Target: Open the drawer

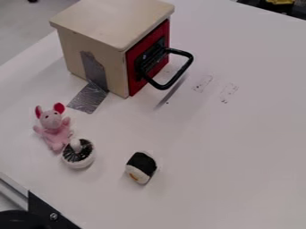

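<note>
Upper L of cam view: drawer shut, bar ready to hook

Cam view: drawer (146,42) looks flush in its wooden box (113,22), black handle (181,72) jutting out over the table (227,143). Claw state: can't tell. Best approach, imo: come down w/ tips behind the bar, i.e. btwn it & the red front, mid-span; then pull slow & straight out, toward view R & slightly down. Don't yank sideways, drawer may jam. Keep pull level; tape (90,98) prob. anchors the box, but go easy.

Pale grey floor (21,33) lies beyond the upper-left edge of a white table (239,156).
</note>
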Controlling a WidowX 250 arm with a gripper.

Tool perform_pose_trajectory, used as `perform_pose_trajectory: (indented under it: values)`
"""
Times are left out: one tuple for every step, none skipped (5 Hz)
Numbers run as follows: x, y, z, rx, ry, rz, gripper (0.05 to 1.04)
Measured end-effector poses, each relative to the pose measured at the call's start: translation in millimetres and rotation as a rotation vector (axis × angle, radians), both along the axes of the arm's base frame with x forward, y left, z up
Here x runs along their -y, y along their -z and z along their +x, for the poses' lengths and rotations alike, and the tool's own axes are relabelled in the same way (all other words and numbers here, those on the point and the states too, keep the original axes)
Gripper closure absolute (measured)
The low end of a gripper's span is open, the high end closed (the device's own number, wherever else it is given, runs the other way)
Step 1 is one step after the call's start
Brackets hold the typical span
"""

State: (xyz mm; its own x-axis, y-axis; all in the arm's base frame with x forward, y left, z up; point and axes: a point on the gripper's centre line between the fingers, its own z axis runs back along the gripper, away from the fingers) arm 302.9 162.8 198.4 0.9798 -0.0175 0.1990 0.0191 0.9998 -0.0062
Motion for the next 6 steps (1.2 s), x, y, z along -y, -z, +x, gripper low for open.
perform_pose_trajectory:
  values:
    - [1.1, 11.7, 0.2, -0.032, 0.003, -0.019, 0.085]
    - [24.6, 24.3, 18.5, -0.038, 0.058, -0.009, 0.085]
    - [70.6, 41.1, 40.1, -0.048, 0.172, -0.018, 0.085]
    - [95.5, 46.2, 51.0, -0.034, 0.216, -0.027, 0.085]
    - [137.2, 63.1, 57.8, -0.058, 0.3, -0.039, 0.085]
    - [149.0, 88.0, 57.7, -0.113, 0.287, -0.058, 0.085]
